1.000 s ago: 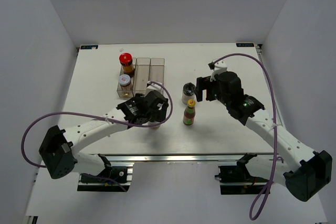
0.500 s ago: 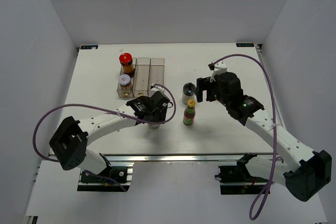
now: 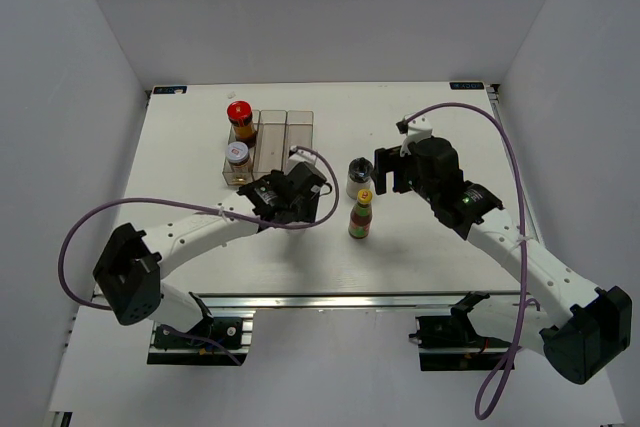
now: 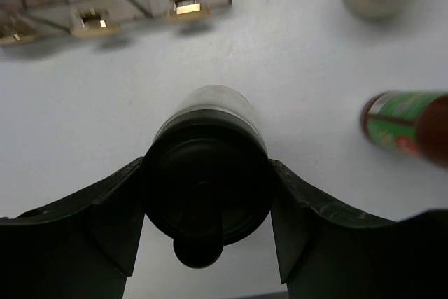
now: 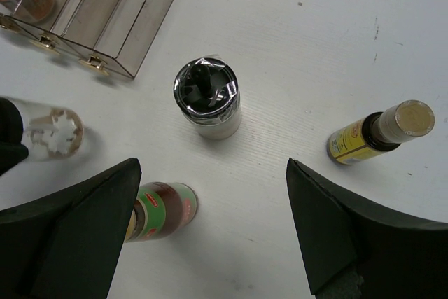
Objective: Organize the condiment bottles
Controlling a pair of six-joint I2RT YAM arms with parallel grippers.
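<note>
The left end effector (image 4: 206, 197) gripped a black-capped clear jar (image 4: 206, 152) by its lid, one finger pressed to each side, just above the desk (image 3: 200, 147) in front of the clear three-slot rack (image 3: 300, 135). The right end effector (image 5: 210, 173) hung wide apart, holding nothing, above a second black-capped jar (image 5: 206, 96). A yellow-capped bottle (image 3: 361, 217) stood near that jar, and a slim tan-capped bottle (image 5: 378, 132) stood farther off. A red-capped bottle (image 3: 239, 115) and a pale-lidded jar (image 3: 237, 154) stood in the rack's left slot. The gripped jar looked rigid, smooth-walled and probably light. Its lid seemed the surer hold, since the slick clear body looked likelier to slip, and the jar would want keeping upright.
</note>
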